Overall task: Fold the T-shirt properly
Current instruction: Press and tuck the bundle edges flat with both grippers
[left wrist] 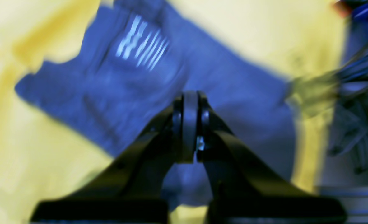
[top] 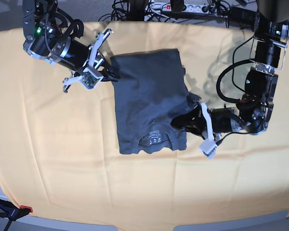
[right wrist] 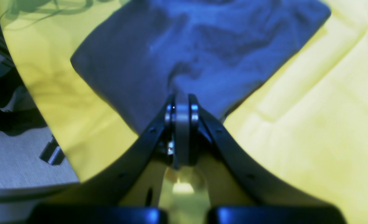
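base view showed the t-shirt (top: 149, 103) lying on the yellow cloth (top: 53, 159) that covered the table, already narrowed into a rough rectangle with the collar and its white label toward the near edge. the main risk from here was uneven pulling: if one arm lifted or dragged faster than the other, the folded sides could slide open and the rectangle would skew, and if each grip caught only a small pinch of fabric at an edge, the cloth might slip out halfway through a fold and drop in a heap. the yellow cloth itself could also be snagged and bunched under the garment. the right gripper (top: 110, 73) sat above the far corner of the shirt on the hem side, jaws together, and the right wrist view showed blue fabric lying flat well below its tips, so it was holding nothing over that corner. the left gripper (top: 185, 120) hung above the opposite side edge, closer to the collar, jaws likewise together; the left wrist view was badly blurred, but no fabric was caught between them, and the shirt lay well below the tips.
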{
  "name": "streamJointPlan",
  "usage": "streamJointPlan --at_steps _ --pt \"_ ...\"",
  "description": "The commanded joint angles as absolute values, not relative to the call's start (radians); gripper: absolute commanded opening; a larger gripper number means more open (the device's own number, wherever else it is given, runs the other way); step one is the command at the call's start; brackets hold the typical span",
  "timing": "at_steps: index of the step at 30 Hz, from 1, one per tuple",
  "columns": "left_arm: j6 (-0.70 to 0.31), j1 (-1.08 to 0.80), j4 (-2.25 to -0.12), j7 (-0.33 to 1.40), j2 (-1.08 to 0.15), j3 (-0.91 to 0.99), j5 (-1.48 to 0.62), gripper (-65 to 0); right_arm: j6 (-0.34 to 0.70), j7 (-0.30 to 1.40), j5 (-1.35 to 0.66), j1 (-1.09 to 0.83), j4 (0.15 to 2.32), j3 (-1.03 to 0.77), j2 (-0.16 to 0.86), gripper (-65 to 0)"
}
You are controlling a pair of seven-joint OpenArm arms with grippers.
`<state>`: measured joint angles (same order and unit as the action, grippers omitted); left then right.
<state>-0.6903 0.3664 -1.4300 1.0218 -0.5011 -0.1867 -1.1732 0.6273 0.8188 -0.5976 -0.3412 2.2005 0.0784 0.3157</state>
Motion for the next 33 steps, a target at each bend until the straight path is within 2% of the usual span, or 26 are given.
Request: streamJointPlan --at_steps 1,6,10,18,20,26,33 --pt "-0.698 0.392 -1.447 1.011 -0.498 -0.172 -1.195 -65.0 0.635 0.785 -0.63 -0.321 2.201 0.075 0.321 -65.0" --pt "-0.698 0.388 -1.446 0.988 -0.431 -0.17 -1.079 -65.0 0.667 0.779 -0.655 -0.231 2.042 0.101 0.282 -65.0" --pt "-0.698 0.356 -1.443 0.87 -0.383 -0.17 -0.839 -65.0 0.679 0.809 -0.655 -0.205 1.919 0.113 0.232 -65.0" --pt "-0.698 0.302 -1.324 0.665 -0.375 -0.17 -0.501 -65.0 0.682 0.888 -0.603 -0.245 1.893 0.111 0.236 -65.0" --pt "-0.663 0.302 -1.288 0.634 -0.394 -0.17 -0.46 -65.0 0.675 0.887 -0.57 -0.275 1.893 0.111 0.236 -65.0" --pt "-0.671 0.348 -1.325 0.69 -0.466 -0.168 -0.59 -65.0 0.625 0.872 -0.611 -0.277 1.98 0.099 0.236 -65.0" --pt "-0.698 0.385 -1.522 1.005 -0.561 -0.117 -1.014 -65.0 0.642 0.887 -0.758 -0.297 2.174 -0.034 0.236 -65.0"
